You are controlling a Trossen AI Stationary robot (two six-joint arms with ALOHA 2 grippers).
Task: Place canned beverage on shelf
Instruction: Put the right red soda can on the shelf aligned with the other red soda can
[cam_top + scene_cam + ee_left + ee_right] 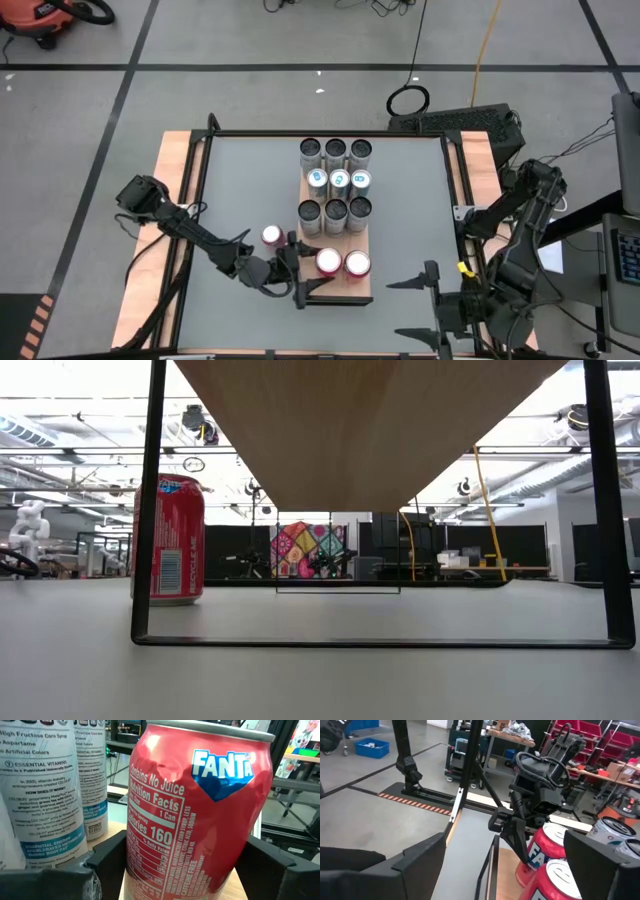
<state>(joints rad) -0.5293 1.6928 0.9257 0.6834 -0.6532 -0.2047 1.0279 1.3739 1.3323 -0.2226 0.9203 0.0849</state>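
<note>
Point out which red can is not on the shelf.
The red can standing alone on the grey tabletop, left of the shelf; the other two red cans sit on the board.

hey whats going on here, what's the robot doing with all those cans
The left end effector is at a red Fanta can standing on the near end of the shelf, its fingers on either side of the can. A second red can stands beside it, with rows of silver and blue-topped cans farther back. Another red can waits on the grey table. The right end effector hangs open nearby.
</note>
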